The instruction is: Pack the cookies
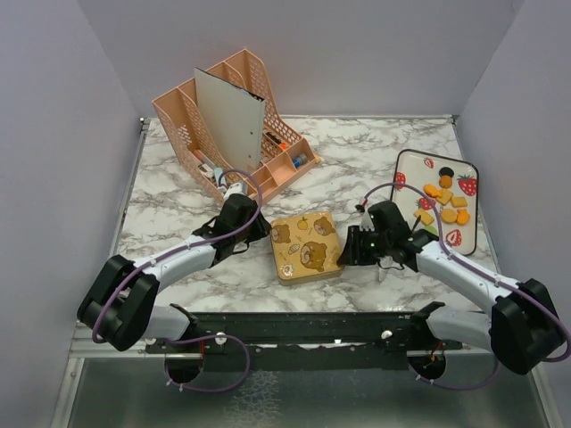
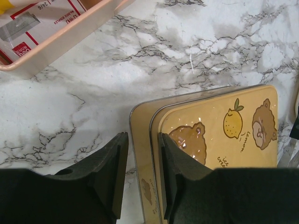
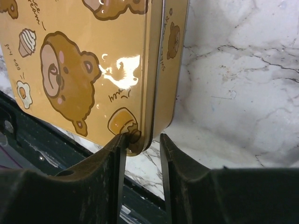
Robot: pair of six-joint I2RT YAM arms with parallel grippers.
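Note:
The cookies (image 1: 444, 203), mostly orange pieces with one dark round, lie on a strawberry-print tray (image 1: 403, 160) at the right. A yellow bear-print tin (image 1: 306, 247) sits lid-down-shut at mid table. My left gripper (image 1: 256, 230) grips the tin's left edge. In the left wrist view the gripper (image 2: 142, 136) has one finger on the lid of the tin (image 2: 219, 140) and the other against the side wall. My right gripper (image 1: 350, 248) pinches the tin's near right corner. In the right wrist view the gripper (image 3: 143, 136) has one fingertip on the tin (image 3: 93, 56) at its printed corner and the other at the wall.
A pink desk organizer (image 1: 187, 116) holding a white board (image 1: 230, 111) and small items stands at the back left, and its rim (image 2: 56, 42) lies just beyond the left gripper. The black mounting rail (image 1: 294, 323) runs along the table's near edge, close below the tin's corner.

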